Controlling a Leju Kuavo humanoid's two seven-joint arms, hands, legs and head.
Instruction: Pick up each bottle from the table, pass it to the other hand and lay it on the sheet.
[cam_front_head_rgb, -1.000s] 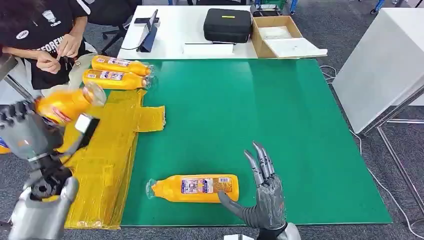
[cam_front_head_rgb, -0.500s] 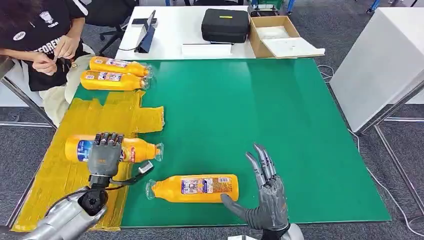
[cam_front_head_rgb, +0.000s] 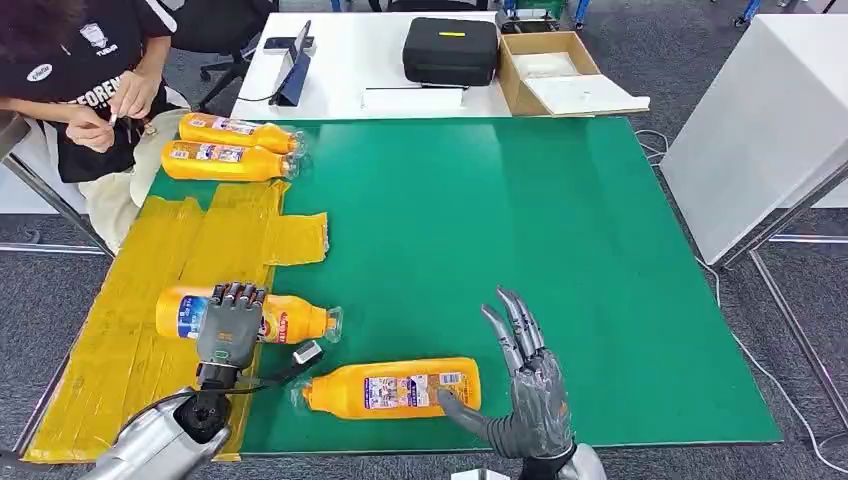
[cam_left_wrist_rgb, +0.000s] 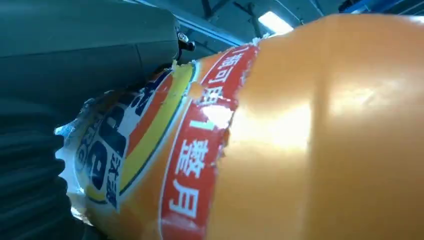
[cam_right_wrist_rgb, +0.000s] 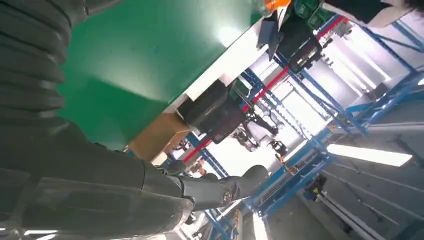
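Sheet (cam_front_head_rgb: 120, 330) first, over on the left: yellow, taped-together looking, lying on the green table (cam_front_head_rgb: 560, 250). The left hand (cam_front_head_rgb: 228, 325) is wrapped over the top of an orange bottle (cam_front_head_rgb: 290, 320) that's lying on its side on the sheet, cap end poking past the sheet's edge onto the green. Fingers are curled down over the label, so it's gripping that one. The left wrist view is pretty much just that bottle's label (cam_left_wrist_rgb: 165, 165) right up close, red and blue print on orange.

Next over, a second bottle (cam_front_head_rgb: 390, 388) lies flat on the green near the front edge, neck pointing toward the sheet. The right hand (cam_front_head_rgb: 525, 395) is just beside its base, fingers spread and pointing up the table, thumb touching or nearly touching the bottle's end, can't quite tell. It's holding nothing.

At the far left corner two more bottles (cam_front_head_rgb: 228, 148) lie side by side, with a person (cam_front_head_rgb: 90, 80) in a black shirt sitting right behind them. Beyond the green, a white table (cam_front_head_rgb: 350, 60) holds a black case (cam_front_head_rgb: 451, 48) and a cardboard box (cam_front_head_rgb: 560, 72).
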